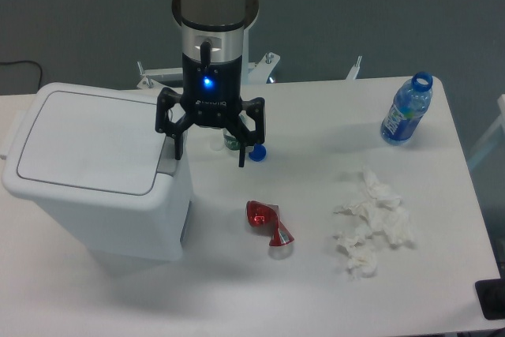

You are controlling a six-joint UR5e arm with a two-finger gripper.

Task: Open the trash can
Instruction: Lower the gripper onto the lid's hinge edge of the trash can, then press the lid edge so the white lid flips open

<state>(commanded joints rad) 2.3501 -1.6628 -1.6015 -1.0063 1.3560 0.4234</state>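
The trash can (pixel 95 171) is a large white rectangular bin at the left of the table. Its flat lid (pixel 91 141) is down. The grey push-button tab (pixel 166 162) sits at the lid's right edge. My gripper (pixel 211 155) hangs just right of the can with its black fingers spread open and nothing between them. The left fingertip (pixel 178 150) is right above the grey tab; I cannot tell if it touches.
A blue bottle cap (pixel 256 152) and a small green-labelled object lie behind the gripper. A crushed red wrapper (pixel 268 222) lies mid-table. Crumpled white tissues (pixel 371 222) lie to the right. A capped blue water bottle (pixel 407 110) stands at the far right.
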